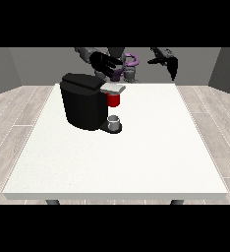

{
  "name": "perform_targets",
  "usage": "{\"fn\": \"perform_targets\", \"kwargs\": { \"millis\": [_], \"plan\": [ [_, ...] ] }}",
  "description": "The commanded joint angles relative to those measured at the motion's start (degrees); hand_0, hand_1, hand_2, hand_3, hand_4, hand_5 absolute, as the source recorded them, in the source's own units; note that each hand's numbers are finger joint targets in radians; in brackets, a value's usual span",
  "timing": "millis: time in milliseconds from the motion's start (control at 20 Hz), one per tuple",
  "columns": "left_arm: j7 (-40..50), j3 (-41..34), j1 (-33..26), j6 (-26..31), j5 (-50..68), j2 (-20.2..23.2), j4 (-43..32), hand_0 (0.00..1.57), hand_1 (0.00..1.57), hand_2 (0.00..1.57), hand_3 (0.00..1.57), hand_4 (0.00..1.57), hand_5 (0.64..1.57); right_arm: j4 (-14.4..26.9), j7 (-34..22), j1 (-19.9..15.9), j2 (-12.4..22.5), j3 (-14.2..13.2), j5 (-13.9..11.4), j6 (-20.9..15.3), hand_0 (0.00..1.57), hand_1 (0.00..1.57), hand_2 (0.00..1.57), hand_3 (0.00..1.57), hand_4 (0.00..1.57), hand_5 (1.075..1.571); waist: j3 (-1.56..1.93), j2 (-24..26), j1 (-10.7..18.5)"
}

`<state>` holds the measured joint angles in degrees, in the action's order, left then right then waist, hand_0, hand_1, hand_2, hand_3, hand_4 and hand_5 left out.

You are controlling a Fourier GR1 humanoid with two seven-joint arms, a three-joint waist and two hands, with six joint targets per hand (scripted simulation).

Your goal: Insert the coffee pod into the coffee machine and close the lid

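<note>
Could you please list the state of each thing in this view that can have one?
Coffee machine: upright on the white table.
Grey thing: on the machine's base, below a red thing at the machine.
Robot hand at the view's left: fingers spread, above the machine, holding nothing.
Robot hand at the view's right: raised, fingers hanging, holding nothing.

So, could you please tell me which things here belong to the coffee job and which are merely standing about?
For the job:
coffee machine
grey thing on its base, a cup
red thing at the machine

Just there:
white table
</note>
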<state>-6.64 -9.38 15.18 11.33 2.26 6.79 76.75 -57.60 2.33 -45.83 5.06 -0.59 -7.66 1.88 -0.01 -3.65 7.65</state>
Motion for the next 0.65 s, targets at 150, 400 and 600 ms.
{"fn": "perform_targets", "kwargs": {
  "millis": [150, 400, 600],
  "plan": [
    [-0.54, 3.44, -2.63, -1.97, -1.51, -3.12, 3.86, 0.00, 0.00, 0.00, 0.00, 0.17, 1.571, -0.09, 5.23, 2.04, -2.82, 0.28, 0.80, 0.74, 0.00, 0.00, 0.00, 0.00, 0.13, 1.571, 0.02, 2.47, 0.81],
    [-2.76, 2.37, -5.79, -1.55, -0.57, -3.15, 2.07, 0.00, 0.00, 0.00, 0.00, 0.19, 1.571, -4.92, 9.04, 12.74, -4.97, 3.75, 6.26, 3.94, 0.00, 0.00, 0.00, 0.00, 0.27, 1.571, 0.02, 7.47, -3.64],
    [-3.51, -1.62, -6.00, -1.76, 0.26, -0.02, -2.56, 0.00, 0.00, 0.00, 0.00, 0.19, 1.571, -9.70, 7.01, 21.31, -5.03, 8.60, 10.98, 1.10, 0.00, 0.00, 0.00, 0.00, 0.16, 1.571, 0.01, 9.49, -8.17]
  ]
}}
